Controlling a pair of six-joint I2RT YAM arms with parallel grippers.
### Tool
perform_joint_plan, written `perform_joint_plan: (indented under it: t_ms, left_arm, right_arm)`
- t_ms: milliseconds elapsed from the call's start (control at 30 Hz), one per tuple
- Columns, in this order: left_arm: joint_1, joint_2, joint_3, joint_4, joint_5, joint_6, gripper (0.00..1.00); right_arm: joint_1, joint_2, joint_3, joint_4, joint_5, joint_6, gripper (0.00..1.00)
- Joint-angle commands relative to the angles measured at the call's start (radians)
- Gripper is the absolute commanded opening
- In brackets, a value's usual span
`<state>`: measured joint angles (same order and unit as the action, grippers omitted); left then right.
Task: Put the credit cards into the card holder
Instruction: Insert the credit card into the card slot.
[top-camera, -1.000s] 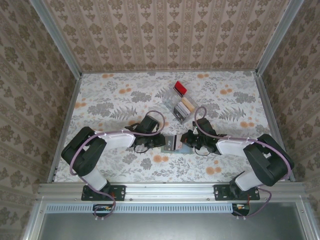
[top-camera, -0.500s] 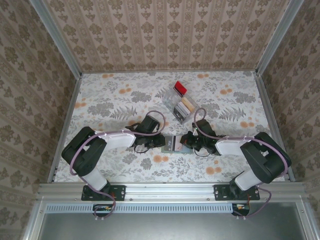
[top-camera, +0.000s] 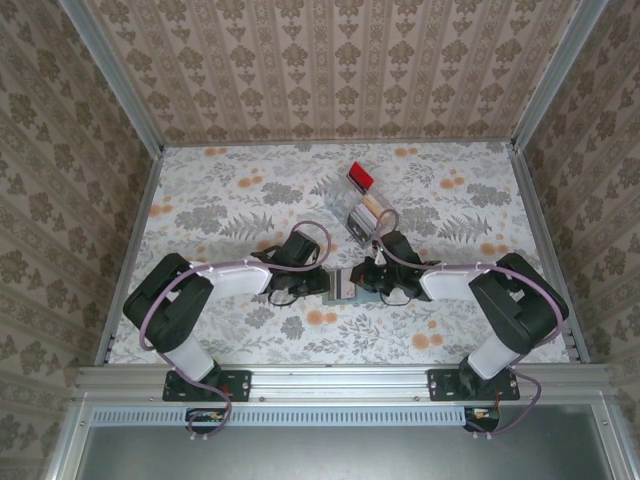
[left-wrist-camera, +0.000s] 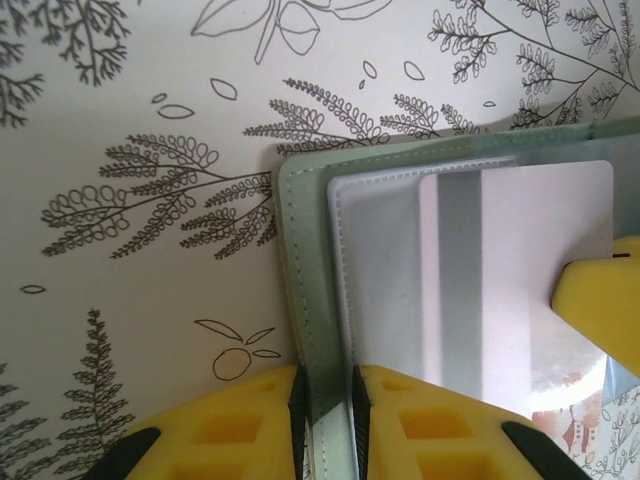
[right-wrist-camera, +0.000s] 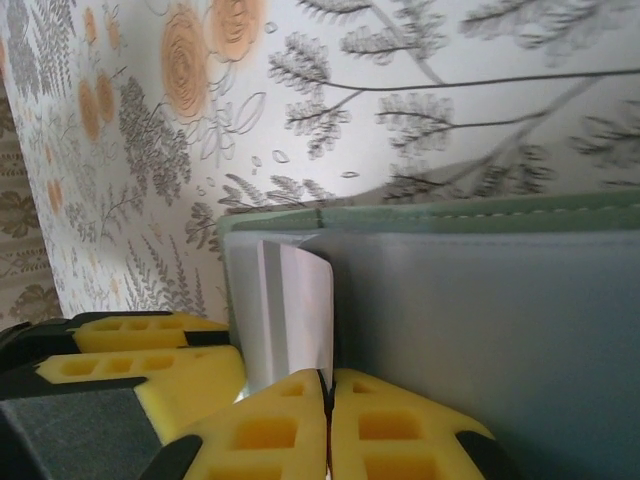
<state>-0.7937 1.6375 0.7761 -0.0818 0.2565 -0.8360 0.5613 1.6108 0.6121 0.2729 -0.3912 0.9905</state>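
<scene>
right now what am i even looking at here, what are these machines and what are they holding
Two robot arms are bolted at the near edge of a floral table. One picture looks down from above; the other two come from a camera on each wrist. The left gripper clamps the edge of a green wallet. The right gripper pinches a pale card lying on the open wallet. Farther back sits a clear tray with more cards.

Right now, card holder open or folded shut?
Open: the card holder shows its stitched inner pocket, a credit card lying on it.
</scene>
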Motion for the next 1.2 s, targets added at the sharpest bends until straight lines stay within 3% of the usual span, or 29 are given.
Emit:
perform_joint_plan:
  t_ms: [0,333,433,667,1167]
  left_arm:
    - [-0.016,0.013,0.028,-0.017,0.011,0.023,0.22]
    - [-0.016,0.019,0.032,-0.021,0.008,0.027,0.23]
    - [-0.016,0.021,0.031,-0.017,0.01,0.026,0.23]
    - [-0.016,0.021,0.034,-0.01,0.015,0.027,0.23]
    - [-0.016,-0.01,0.016,-0.002,-0.013,0.018,0.27]
  right_arm:
    - [0.026,0.041,0.04,-0.077,-0.019,-0.04,0.08]
    - [0.029,-0.036,0.124,-0.359,0.089,-0.179,0.25]
    - [0.029,-0.023,0.123,-0.345,0.078,-0.176,0.24]
    - [0.041,0.043,0.133,-0.253,0.014,-0.155,0.11]
    - [0.054,0.029,0.19,-0.258,-0.075,-0.204,0.17]
